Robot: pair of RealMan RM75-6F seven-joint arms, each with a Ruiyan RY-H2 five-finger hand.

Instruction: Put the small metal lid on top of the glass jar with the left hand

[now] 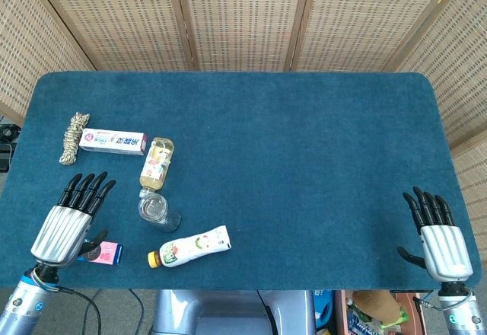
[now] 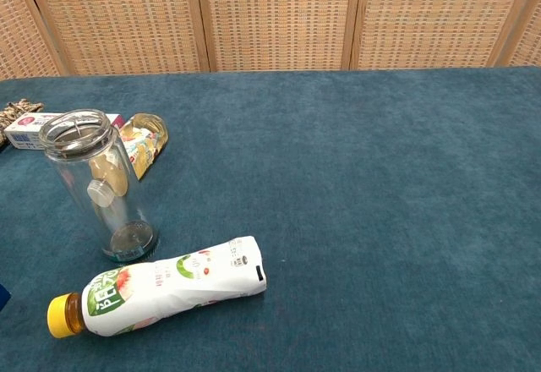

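The clear glass jar (image 1: 158, 212) (image 2: 98, 188) stands upright near the table's front left. The small metal lid (image 2: 76, 128) sits on its mouth. My left hand (image 1: 71, 215) hovers open to the jar's left, fingers spread and pointing away, holding nothing; the chest view does not show it. My right hand (image 1: 437, 232) hovers open at the front right corner, far from the jar.
A white drink bottle (image 1: 190, 247) (image 2: 157, 287) with a yellow cap lies in front of the jar. A small yellowish bottle (image 1: 156, 162) (image 2: 143, 143), a toothpaste box (image 1: 112, 141) and a rope coil (image 1: 74, 138) lie behind it. A pink packet (image 1: 106, 253) lies by the left hand.
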